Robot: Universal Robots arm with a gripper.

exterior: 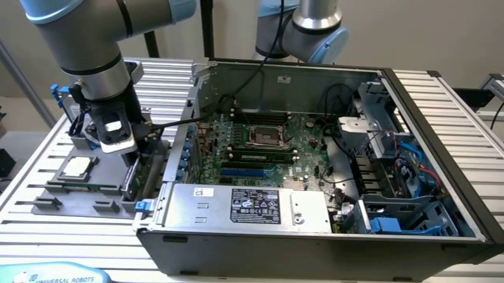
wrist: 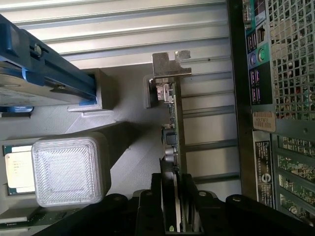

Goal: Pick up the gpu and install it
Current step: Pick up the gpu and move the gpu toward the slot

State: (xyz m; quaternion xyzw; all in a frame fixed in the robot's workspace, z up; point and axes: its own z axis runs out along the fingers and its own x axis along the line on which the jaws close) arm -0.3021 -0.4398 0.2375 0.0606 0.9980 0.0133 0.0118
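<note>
Ok, gripper point(wrist: 178, 196) is down on the gpu point(wrist: 177, 132) and pinching it: one of the fingers point(wrist: 157, 196) sits on each face of the card, tight against it near the end away from the silver bracket point(wrist: 170, 64). No gap visible either side.

The card stands on edge, upright, in the grey holder tray point(exterior: 79, 203). From the wrist view it reads edge-on: green board with small components along it, and the bracket at the far end from the grip. It has not been lifted out of the tray.

In the exterior view the gripper point(exterior: 144, 150) and gpu point(exterior: 140, 175) are on the exterior view's left, just beside the outer wall of the computer case point(exterior: 315, 236), at the tray's case-side edge.

Same tray also carries the processor chip point(exterior: 77, 167), lying flat in its own pocket, apart from the card. The hard drive with blue rails point(wrist: 29, 73) sits in another pocket beyond it.

The case lies open on the slatted table point(exterior: 464, 118), with the motherboard point(exterior: 260, 147) exposed and the power supply point(exterior: 252, 206) along the near side. Its rear port panel point(wrist: 256, 59) runs parallel to the card in the wrist view, near but not touching.

A second arm point(exterior: 315, 29) hangs behind the case.
</note>
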